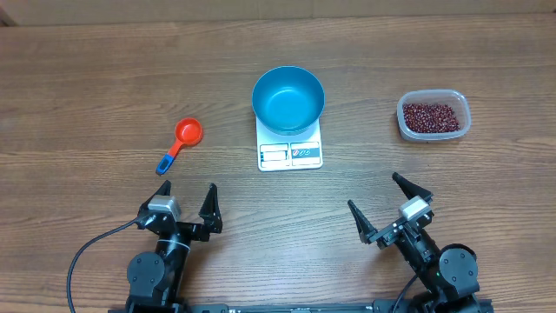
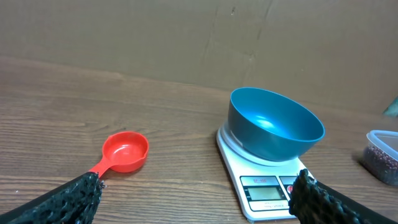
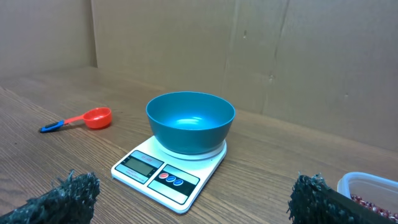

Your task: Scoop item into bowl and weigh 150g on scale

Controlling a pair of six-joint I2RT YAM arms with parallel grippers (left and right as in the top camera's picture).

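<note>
Your left gripper (image 1: 188,187) and right gripper (image 1: 373,191) sit at the near edge of the wood-grain table (image 1: 87,87), jaws spread wide, holding nothing. Ahead, the glossy round blue bowl (image 1: 288,100) stands on the flat white scale (image 1: 289,155), whose labels are unreadable. Red-brown beans (image 1: 429,116) fill a clear plastic tub (image 1: 466,113) at right, and a red scoop (image 1: 186,135) lies at left.

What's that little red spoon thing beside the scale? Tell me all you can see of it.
It is a scoop, plastic by its look: a round orange-red cup, empty and open side up, on a short handle ending in blue. It lies flat on the wooden table, left of the scale and apart from it, handle pointing toward the left gripper, which does not touch it.
</note>
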